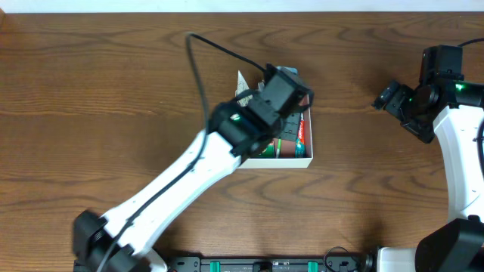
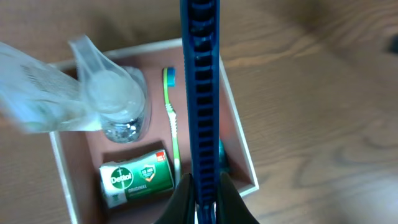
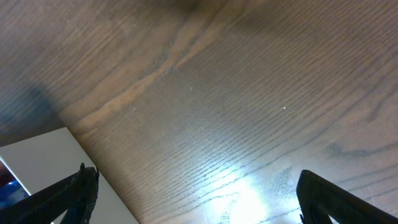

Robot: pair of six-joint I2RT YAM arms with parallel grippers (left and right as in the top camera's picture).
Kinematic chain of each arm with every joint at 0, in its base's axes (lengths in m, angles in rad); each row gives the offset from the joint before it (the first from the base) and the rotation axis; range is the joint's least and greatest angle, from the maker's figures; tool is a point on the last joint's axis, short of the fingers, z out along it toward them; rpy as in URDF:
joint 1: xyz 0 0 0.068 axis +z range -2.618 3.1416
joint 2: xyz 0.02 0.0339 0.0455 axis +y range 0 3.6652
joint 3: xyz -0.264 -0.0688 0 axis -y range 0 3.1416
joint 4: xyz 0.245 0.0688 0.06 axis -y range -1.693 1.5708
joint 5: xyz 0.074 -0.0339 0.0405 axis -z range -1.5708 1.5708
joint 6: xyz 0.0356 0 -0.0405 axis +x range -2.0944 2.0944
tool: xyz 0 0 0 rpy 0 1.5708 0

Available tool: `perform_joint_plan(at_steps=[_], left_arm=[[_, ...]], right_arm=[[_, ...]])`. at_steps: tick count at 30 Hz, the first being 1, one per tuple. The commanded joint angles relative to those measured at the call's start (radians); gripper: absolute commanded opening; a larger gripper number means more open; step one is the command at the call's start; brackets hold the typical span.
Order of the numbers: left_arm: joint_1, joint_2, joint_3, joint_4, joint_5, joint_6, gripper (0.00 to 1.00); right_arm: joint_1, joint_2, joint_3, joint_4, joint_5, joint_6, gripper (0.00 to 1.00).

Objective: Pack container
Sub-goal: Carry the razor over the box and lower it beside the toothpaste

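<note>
- The left hand (image 2: 202,190) is closed on one end of a blue comb (image 2: 202,87). It holds the comb lengthways over the container (image 2: 241,158), apparently to lower it into the free strip beside the toothbrush (image 2: 173,124).
- The container sits in the middle of the table (image 1: 91,91), under that arm.
- A bagged bottle (image 2: 123,106) stands upright, and the toothbrush and a green soap carton (image 2: 135,177) lie flat towards one side, which leaves room for a long item.
- The right hand (image 3: 199,196) hangs with its fingers spread wide over bare wood, well apart from the container, probably to stay out of the way.
</note>
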Motion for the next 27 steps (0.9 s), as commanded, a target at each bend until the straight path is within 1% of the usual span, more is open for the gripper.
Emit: perform_joint_plan(at_steps=[1,12,19,21,22,23,27], left_arm=[[-0.015,0.085,0.013,0.017,-0.048,-0.053,0.06],[-0.045,0.279,0.013,0.118,-0.044,-0.065,0.06],[-0.045,0.327,0.013,0.127,-0.043,-0.090,0.07],[-0.045,0.327,0.013,0.127,-0.044,-0.090,0.15],[-0.045,0.327,0.014,0.129,-0.044,-0.090,0.17],[-0.045,0.327,0.013,0.132,-0.044,-0.090,0.26],[-0.045,0.327,0.014,0.143,-0.038,-0.090,0.34]], right_arm=[[-0.005,0.004,0.003,-0.002,0.001,-0.014,0.99],[-0.005,0.004,0.003,-0.002,0.001,-0.014,0.99],[-0.005,0.004,0.003,-0.002,0.001,-0.014,0.99],[-0.005,0.004,0.003,-0.002,0.001,-0.014,0.99],[-0.005,0.004,0.003,-0.002,0.001,-0.014,0.99],[-0.005,0.004,0.003,-0.002,0.001,-0.014,0.99],[-0.005,0.004,0.003,-0.002,0.001,-0.014,0.99]])
